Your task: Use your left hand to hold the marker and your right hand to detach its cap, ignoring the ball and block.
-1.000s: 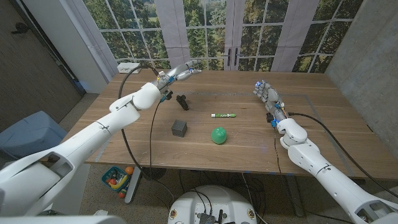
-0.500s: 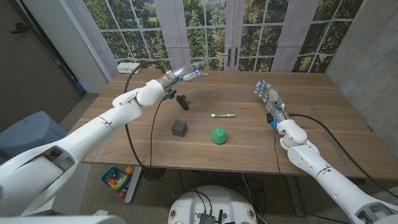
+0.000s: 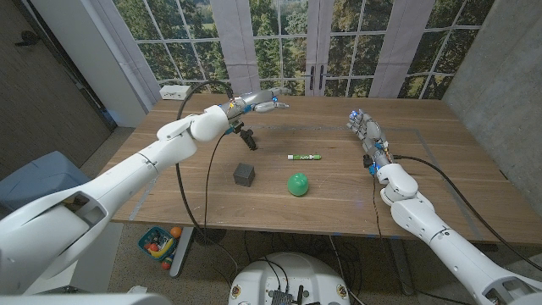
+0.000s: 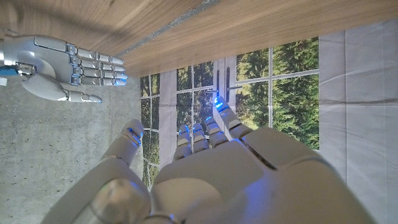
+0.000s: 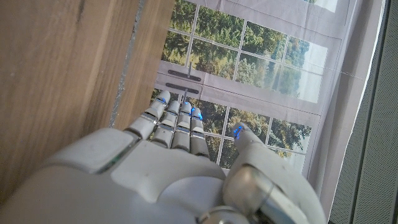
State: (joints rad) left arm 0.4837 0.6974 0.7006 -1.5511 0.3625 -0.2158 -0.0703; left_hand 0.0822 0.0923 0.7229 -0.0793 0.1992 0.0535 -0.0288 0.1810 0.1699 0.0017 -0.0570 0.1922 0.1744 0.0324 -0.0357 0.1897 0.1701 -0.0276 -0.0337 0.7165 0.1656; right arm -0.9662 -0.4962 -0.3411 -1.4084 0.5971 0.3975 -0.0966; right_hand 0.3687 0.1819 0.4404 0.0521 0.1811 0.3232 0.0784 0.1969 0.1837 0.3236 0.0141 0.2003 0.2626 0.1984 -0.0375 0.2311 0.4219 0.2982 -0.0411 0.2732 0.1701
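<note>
Left hand (image 3: 259, 101): fingers (image 4: 217, 121) extended and slightly apart, holding nothing, touching nothing; hand is raised over the far left part of the counter (image 3: 339, 199), reaching toward the windows. Right hand (image 3: 364, 131): fingers (image 5: 177, 121) straight, close together side by side, thumb set apart, nothing held; it is raised over the right side of the counter, not touching the wood. The marker (image 3: 305, 157) lies flat near the counter's middle, between the two hands, well apart from both, cap on. Green ball (image 3: 297, 184) sits just in front of the marker; dark block (image 3: 244, 174) to the ball's left. A small black object (image 3: 248, 138) stands below the left hand.
</note>
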